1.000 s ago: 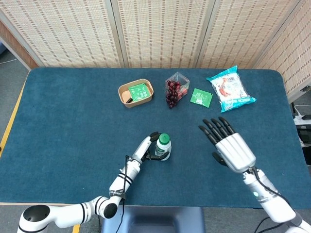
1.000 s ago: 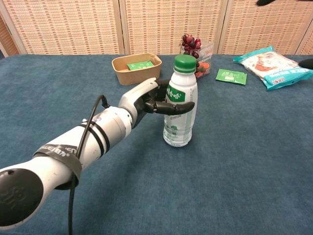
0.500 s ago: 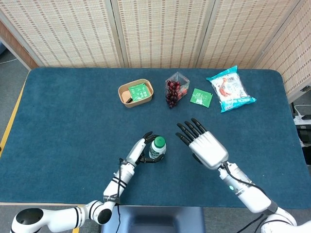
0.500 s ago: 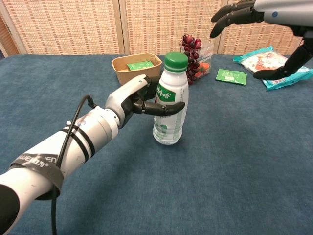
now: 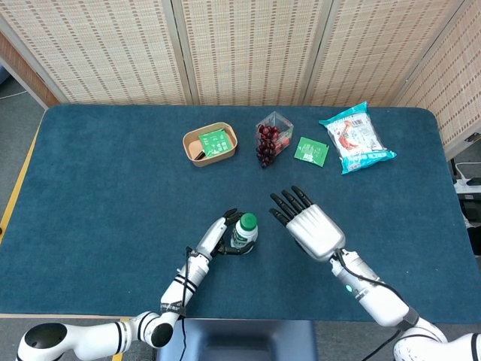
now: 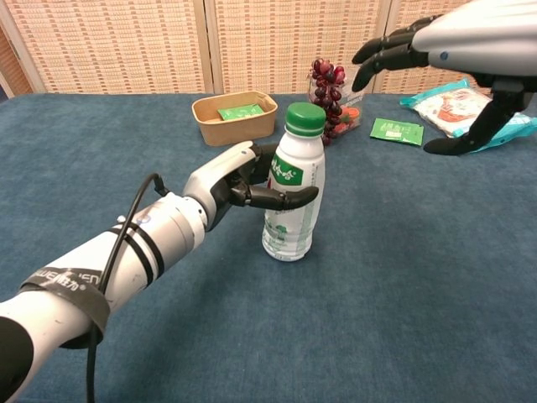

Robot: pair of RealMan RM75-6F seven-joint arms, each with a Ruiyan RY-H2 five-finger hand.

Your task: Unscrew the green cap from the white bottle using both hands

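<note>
Left hand [image 6: 231, 180] grips the white bottle [image 6: 291, 197] around its middle — bottle held slightly tilted just above the blue worktop [image 5: 113, 195], near the front-centre, green cap [image 6: 305, 118] on top. Right hand [image 5: 312, 226] hovers just right of the cap, fingers spread, holding nothing, not touching the bottle. Back row well apart from the bottle: brown bowl [image 5: 210, 144] with a green packet inside, clear box of grapes [image 5: 270, 140], flat green sachet [image 5: 311, 150], snack bag [image 5: 355, 138] near the right rear edge. Wide bare cloth to the left and front-right of the bottle; the front edge runs close behind the left wrist in the head view.
</note>
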